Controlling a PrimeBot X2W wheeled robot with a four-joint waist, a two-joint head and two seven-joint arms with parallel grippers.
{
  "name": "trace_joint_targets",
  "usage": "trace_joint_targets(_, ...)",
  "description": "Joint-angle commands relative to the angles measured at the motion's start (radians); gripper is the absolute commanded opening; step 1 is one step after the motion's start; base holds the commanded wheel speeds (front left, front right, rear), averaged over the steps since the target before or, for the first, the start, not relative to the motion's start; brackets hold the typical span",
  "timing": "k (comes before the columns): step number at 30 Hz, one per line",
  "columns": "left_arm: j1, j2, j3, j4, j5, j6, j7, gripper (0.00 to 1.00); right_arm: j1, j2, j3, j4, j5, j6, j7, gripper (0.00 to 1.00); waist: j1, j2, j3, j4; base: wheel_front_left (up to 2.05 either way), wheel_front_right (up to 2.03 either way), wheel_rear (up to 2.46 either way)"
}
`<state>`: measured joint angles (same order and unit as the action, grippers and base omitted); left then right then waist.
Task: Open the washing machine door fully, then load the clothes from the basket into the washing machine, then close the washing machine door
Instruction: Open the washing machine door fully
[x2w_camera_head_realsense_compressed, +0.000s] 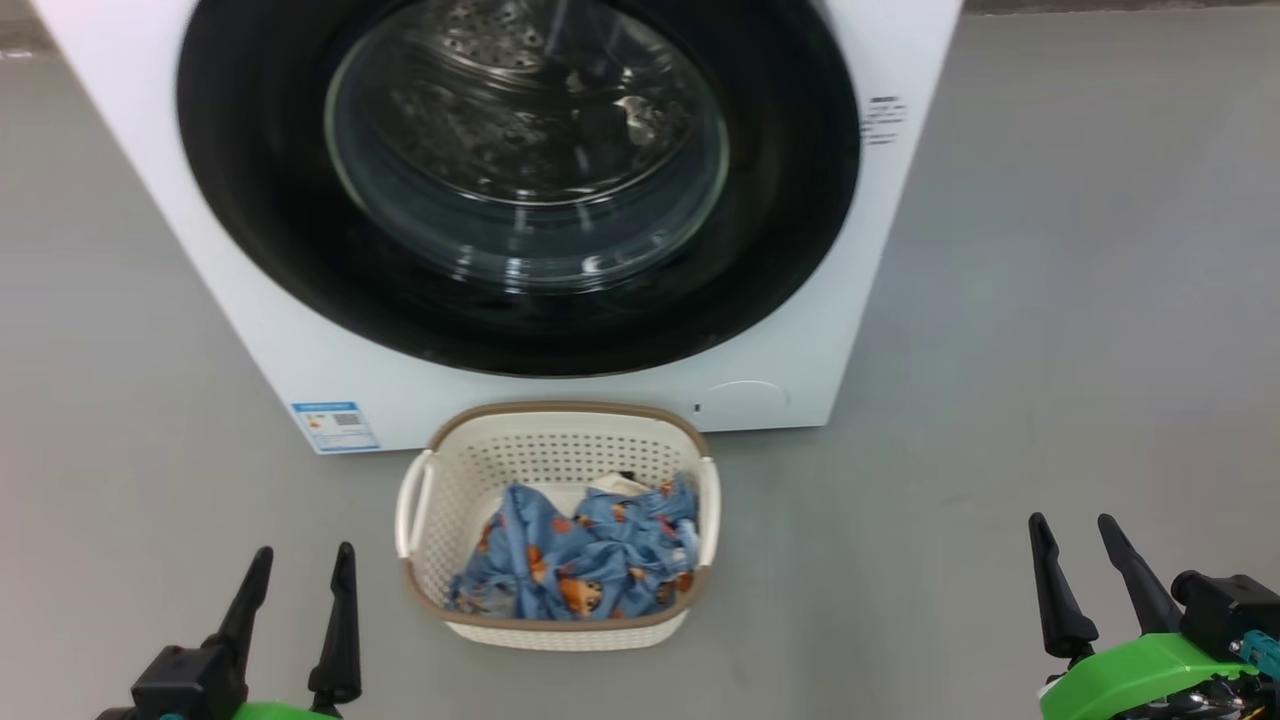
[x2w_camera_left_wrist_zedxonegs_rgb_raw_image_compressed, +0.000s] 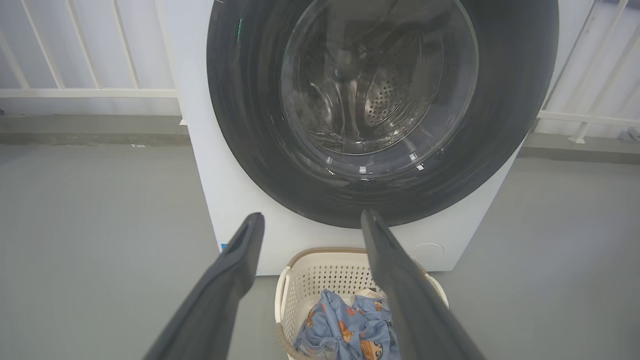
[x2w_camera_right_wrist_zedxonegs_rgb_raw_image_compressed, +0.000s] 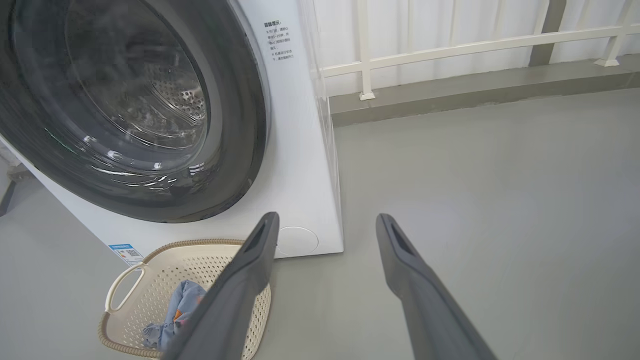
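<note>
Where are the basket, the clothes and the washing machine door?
basket (x2w_camera_head_realsense_compressed: 560, 408), head view, on its brown back rim.
clothes (x2w_camera_head_realsense_compressed: 590, 565), head view, on the blue printed fabric.
washing machine door (x2w_camera_head_realsense_compressed: 260, 220), head view, on its black ring.

Grey floor (x2w_camera_head_realsense_compressed: 1050, 300), white railing (x2w_camera_right_wrist_zedxonegs_rgb_raw_image_compressed: 465, 47) behind

I see open floor (x2w_camera_head_realsense_compressed: 1050, 300) on both sides of the basket (x2w_camera_head_realsense_compressed: 560, 455), which stands just before the washing machine (x2w_camera_head_realsense_compressed: 300, 360); its shut door (x2w_camera_head_realsense_compressed: 250, 200) bars the drum (x2w_camera_head_realsense_compressed: 480, 110)
</note>
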<state>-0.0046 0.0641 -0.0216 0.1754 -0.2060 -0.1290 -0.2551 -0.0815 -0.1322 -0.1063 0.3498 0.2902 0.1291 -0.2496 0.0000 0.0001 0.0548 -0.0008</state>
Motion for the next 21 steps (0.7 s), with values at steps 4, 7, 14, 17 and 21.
trace_joint_targets(4, -0.027, 0.016, 0.034, -0.026, -0.008, -0.002, -0.007, 1.00, -0.005, -0.008, 0.026, -0.030, -0.014, 0.002, -0.012, 1.00, 0.0000, -0.0001, 0.004, -0.001, 1.23, 1.23, -2.46)
trace_joint_targets(7, -0.028, 0.016, 0.035, -0.027, -0.009, -0.002, -0.007, 1.00, -0.006, -0.007, 0.029, -0.031, -0.014, 0.002, -0.012, 1.00, 0.0000, -0.0001, 0.008, -0.003, 1.23, 1.23, -2.46)
trace_joint_targets(14, -0.033, 0.018, 0.026, -0.038, -0.034, -0.002, -0.007, 1.00, -0.012, -0.002, 0.027, -0.033, -0.010, 0.002, -0.012, 1.00, 0.0000, -0.0001, 0.017, -0.007, 1.22, 0.95, -2.17)
trace_joint_targets(17, -0.034, 0.018, 0.023, -0.037, -0.029, -0.002, -0.007, 1.00, -0.014, 0.000, 0.028, -0.033, -0.008, 0.002, -0.012, 1.00, 0.0000, -0.0001, 0.020, -0.009, 0.71, 0.71, -1.42)
trace_joint_targets(21, -0.037, 0.017, 0.020, -0.035, -0.033, -0.002, -0.007, 1.00, -0.017, 0.001, 0.029, -0.033, -0.006, 0.002, -0.012, 1.00, 0.0000, -0.0001, 0.021, -0.010, 0.44, 0.44, -0.87)
